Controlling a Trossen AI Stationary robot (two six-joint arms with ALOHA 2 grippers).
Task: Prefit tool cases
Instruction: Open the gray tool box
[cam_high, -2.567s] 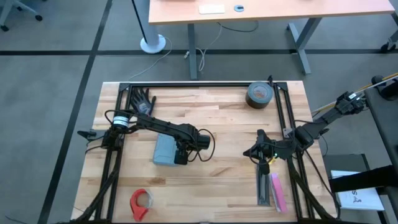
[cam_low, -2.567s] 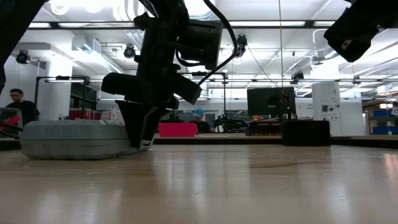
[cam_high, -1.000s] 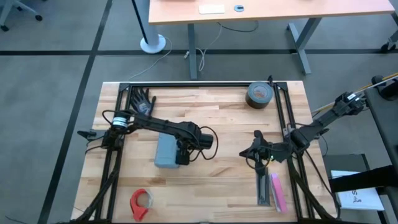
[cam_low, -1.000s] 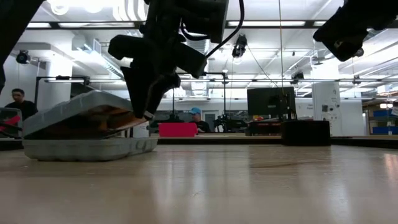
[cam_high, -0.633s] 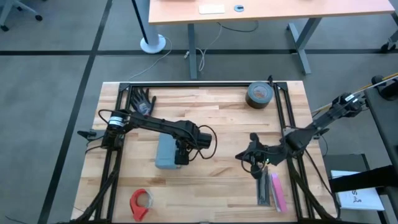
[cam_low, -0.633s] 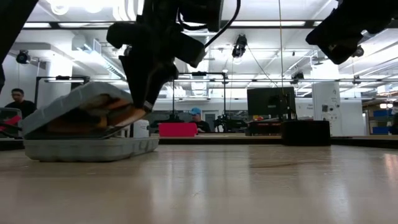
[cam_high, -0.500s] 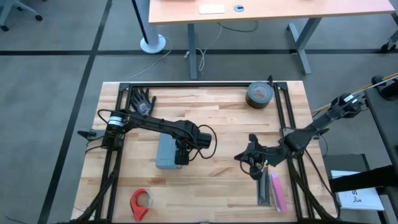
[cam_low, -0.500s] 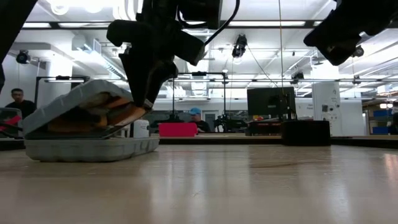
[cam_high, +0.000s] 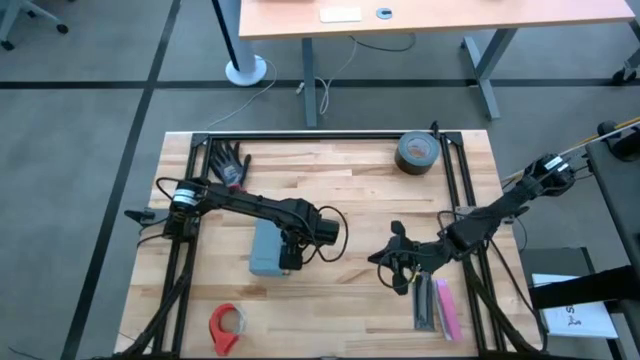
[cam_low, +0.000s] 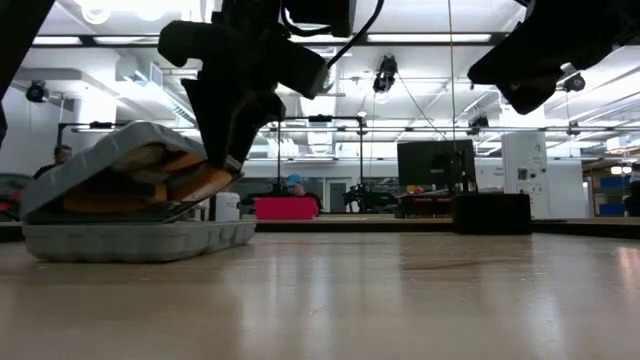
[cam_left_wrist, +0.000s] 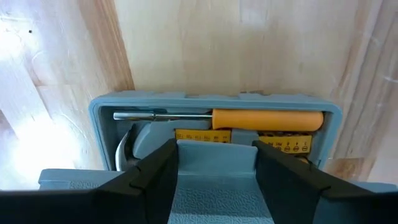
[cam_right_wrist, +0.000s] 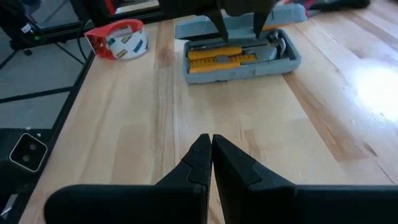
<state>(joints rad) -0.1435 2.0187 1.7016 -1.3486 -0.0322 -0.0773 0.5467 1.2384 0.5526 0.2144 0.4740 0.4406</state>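
The blue-grey tool case (cam_high: 263, 248) lies left of the table's middle. Its base (cam_low: 130, 240) rests flat on the wood and its lid (cam_low: 105, 155) is tilted up, hinged along the left side. A yellow-handled screwdriver (cam_left_wrist: 267, 119) lies in the tray. My left gripper (cam_left_wrist: 216, 168) points down at the case's right edge, shut on the lid. My right gripper (cam_right_wrist: 209, 158) hovers shut and empty over bare wood to the right of the case (cam_right_wrist: 242, 53), pointing at it. My left gripper holds the lid's free long edge at its middle tab (cam_left_wrist: 216, 152), which sits between the two fingers (cam_left_wrist: 155, 177). The fingers come from above, pointing down. The lid hangs tilted from them, its free edge (cam_low: 205, 180) raised and its hinge side down on the base.
A red tape roll (cam_high: 226, 325) lies near the front edge and a grey tape roll (cam_high: 417, 152) at the far right. A black glove (cam_high: 230, 165) lies at the far left. Black and pink bars (cam_high: 436, 305) lie at the near right. Black frame rails border the table.
My left gripper has risen a little with the lid's free edge, so the lid stands tipped wider open on its hinge while the base stays on the table. My right gripper, still shut, has moved down and toward the table's left and near edges, closer to the case.
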